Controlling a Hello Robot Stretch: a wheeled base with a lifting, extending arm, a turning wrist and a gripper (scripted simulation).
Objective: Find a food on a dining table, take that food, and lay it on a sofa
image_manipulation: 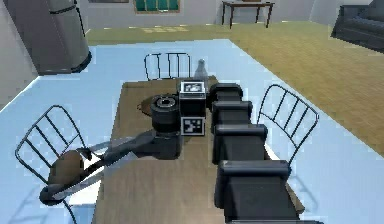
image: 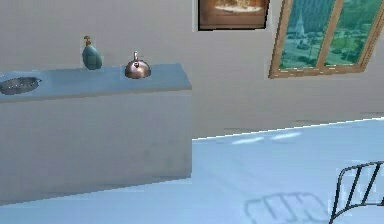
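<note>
White squares with black marks (image_manipulation: 192, 126) show patterns, no readable words. The black two-finger gripper (image_manipulation: 60, 186) reaches past the edge of the brown wooden dining table (image_manipulation: 132, 112), a brown rounded lump (image_manipulation: 68, 166) at its fingertips beside a black wire chair (image_manipulation: 40, 140); whether it grasps anything cannot be told. A dark sofa (image_manipulation: 360, 25) stands far across tan carpet (image_manipulation: 300, 50).

Left chair (image_manipulation: 42, 140), far chair (image_manipulation: 168, 64) and right chair (image_manipulation: 290, 112) fence my table (image_manipulation: 130, 105). Bowl (image_manipulation: 158, 103) and bottle (image_manipulation: 200, 68) crowd its far end; the near end is free.
</note>
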